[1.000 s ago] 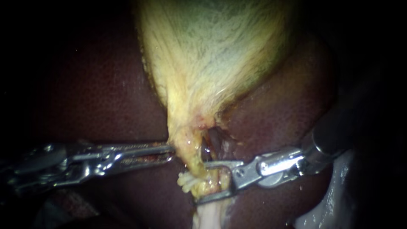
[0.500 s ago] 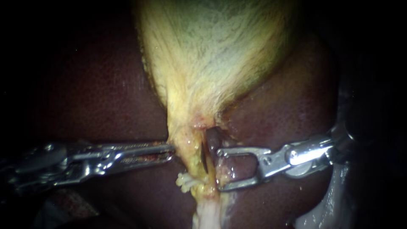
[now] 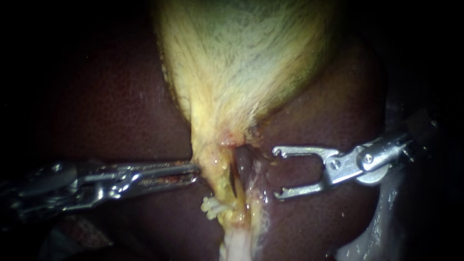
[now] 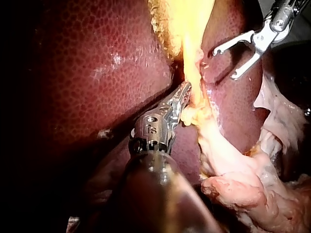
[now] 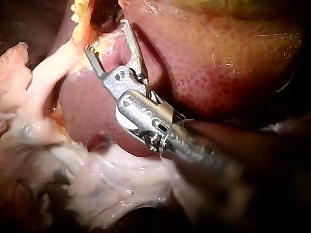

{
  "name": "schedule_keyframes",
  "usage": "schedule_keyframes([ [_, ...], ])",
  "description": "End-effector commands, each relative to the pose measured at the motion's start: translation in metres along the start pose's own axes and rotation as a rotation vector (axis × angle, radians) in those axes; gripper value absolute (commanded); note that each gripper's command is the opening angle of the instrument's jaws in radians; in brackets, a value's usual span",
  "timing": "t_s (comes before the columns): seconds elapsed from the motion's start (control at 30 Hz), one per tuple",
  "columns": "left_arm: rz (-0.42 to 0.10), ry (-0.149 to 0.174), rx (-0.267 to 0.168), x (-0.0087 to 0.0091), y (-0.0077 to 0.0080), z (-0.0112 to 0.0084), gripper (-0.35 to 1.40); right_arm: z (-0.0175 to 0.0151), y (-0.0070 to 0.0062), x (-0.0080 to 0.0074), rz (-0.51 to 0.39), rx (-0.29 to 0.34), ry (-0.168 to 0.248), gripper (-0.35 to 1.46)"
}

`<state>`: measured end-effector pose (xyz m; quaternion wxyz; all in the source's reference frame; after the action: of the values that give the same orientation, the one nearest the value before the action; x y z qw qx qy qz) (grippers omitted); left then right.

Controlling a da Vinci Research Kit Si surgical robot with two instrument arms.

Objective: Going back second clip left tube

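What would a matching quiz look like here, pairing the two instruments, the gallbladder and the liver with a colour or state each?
1 left instrument
2 right instrument
3 gallbladder
4 liver

A dark red
B jaws open, holding nothing
C pale yellow
D jaws shut on the gallbladder's narrow end

Pairs: 1-D, 2-B, 3-C, 4-A.

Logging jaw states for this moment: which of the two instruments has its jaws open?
The right instrument: its jaws stand wide apart over the liver, holding nothing. The left instrument's jaws lie closed on the yellowish tissue.
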<state>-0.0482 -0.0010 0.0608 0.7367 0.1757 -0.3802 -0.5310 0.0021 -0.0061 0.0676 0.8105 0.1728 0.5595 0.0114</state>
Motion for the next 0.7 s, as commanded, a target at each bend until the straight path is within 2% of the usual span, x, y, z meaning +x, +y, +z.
schedule_keyframes([
  [0.03, -0.001, 0.0, 0.0, 0.0, 0.0002, 0.0002, -0.25, 0.0, -0.0001, 0.0, 0.0, 0.001, 0.0, 0.6],
  [0.2, 0.002, -0.003, -0.004, 0.0003, 0.001, 0.0019, -0.25, 0.0, -0.0002, 0.0002, -0.006, 0.001, 0.0, 0.6],
  [0.37, 0.005, 0.0, 0.004, 0.001, 0.0009, 0.0035, -0.25, 0.0, -0.0003, 0.0002, -0.006, 0.001, 0.0, 0.6],
  [0.7, 0.006, 0.006, 0.01, 0.0012, 0.0003, 0.0041, -0.25, 0.0, -0.0004, 0.0002, -0.012, 0.001, 0.0, 0.6],
])
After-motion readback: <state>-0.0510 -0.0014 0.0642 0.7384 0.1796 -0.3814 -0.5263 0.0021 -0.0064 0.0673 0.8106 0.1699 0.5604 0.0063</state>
